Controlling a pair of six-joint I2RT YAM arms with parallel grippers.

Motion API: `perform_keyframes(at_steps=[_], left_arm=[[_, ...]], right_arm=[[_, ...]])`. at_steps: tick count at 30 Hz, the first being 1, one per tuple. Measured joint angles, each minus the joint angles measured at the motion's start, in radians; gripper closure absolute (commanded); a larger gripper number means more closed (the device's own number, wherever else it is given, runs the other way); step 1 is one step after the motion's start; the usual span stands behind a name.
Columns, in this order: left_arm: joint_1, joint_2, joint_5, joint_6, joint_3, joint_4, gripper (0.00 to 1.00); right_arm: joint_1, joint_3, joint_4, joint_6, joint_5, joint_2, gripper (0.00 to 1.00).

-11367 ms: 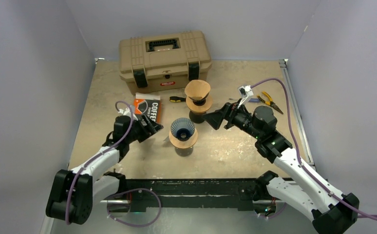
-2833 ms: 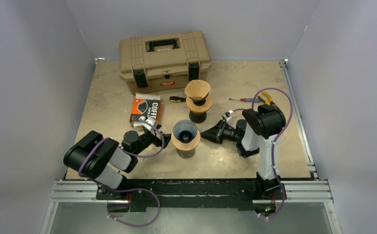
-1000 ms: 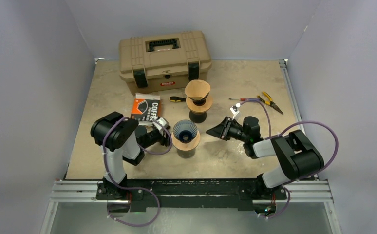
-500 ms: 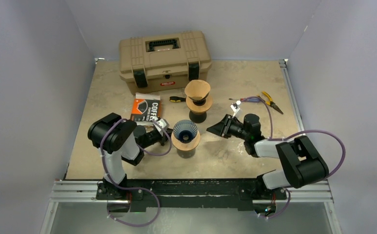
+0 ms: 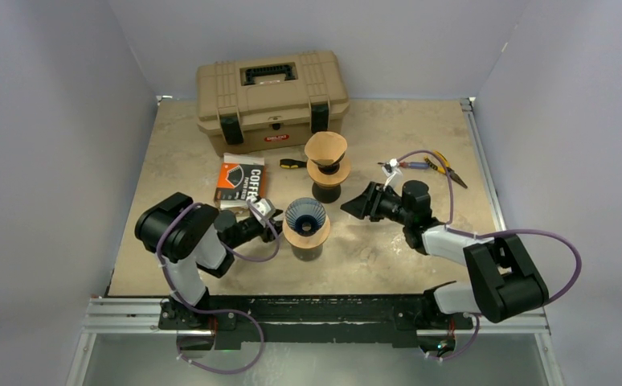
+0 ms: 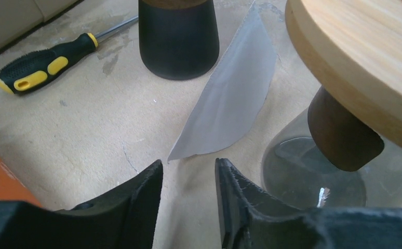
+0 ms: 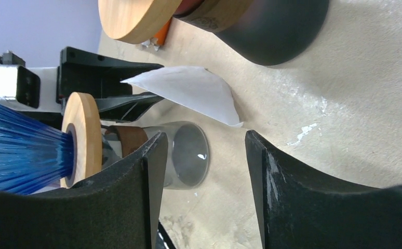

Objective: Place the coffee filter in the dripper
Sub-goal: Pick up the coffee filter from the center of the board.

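You can read "COFFEE" in white on the black-and-orange filter pack (image 5: 242, 182), left of centre in the top view. The red label on the tan plastic toolbox (image 5: 272, 100) above it is too small to read. The dripper (image 5: 304, 217) at centre is a blue ribbed cone in a round wooden collar, standing on a glass carafe (image 6: 303, 166).

The coffee filter (image 6: 232, 98), a thin white paper fan, lies on the mottled tabletop (image 5: 388, 249) at the middle of the left wrist view, between the carafe and a black conical base (image 6: 178, 36).

Your left gripper (image 6: 188, 192) has its jaws slightly apart with nothing between them, the filter's tip just ahead. Your right gripper (image 7: 205, 176) is partly open and empty.
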Motion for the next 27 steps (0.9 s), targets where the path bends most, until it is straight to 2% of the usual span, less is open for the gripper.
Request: perform_keyframes(at_steps=[2, 3, 8, 20, 24, 27], left_arm=[[0.000, 0.000, -0.006, 0.005, -0.002, -0.001, 0.27], [0.000, 0.000, -0.011, 0.005, -0.002, 0.000, 0.23], [0.000, 0.006, -0.029, 0.013, 0.006, 0.000, 0.21], [0.000, 0.058, 0.002, 0.011, 0.117, 0.000, 0.36], [0.000, 0.078, 0.040, 0.000, 0.137, 0.000, 0.46], [0.000, 0.089, 0.072, -0.015, 0.144, 0.000, 0.60]], right_arm=[[0.000, 0.000, -0.012, -0.015, 0.003, 0.000, 0.39], [0.000, 0.000, -0.018, -0.020, 0.006, 0.000, 0.39], [0.000, 0.004, -0.043, -0.039, 0.018, 0.001, 0.39], [0.000, 0.010, -0.055, -0.056, 0.018, 0.006, 0.39], [0.000, 0.011, -0.058, -0.061, 0.017, 0.008, 0.39], [0.000, 0.012, -0.058, -0.063, 0.017, 0.008, 0.39]])
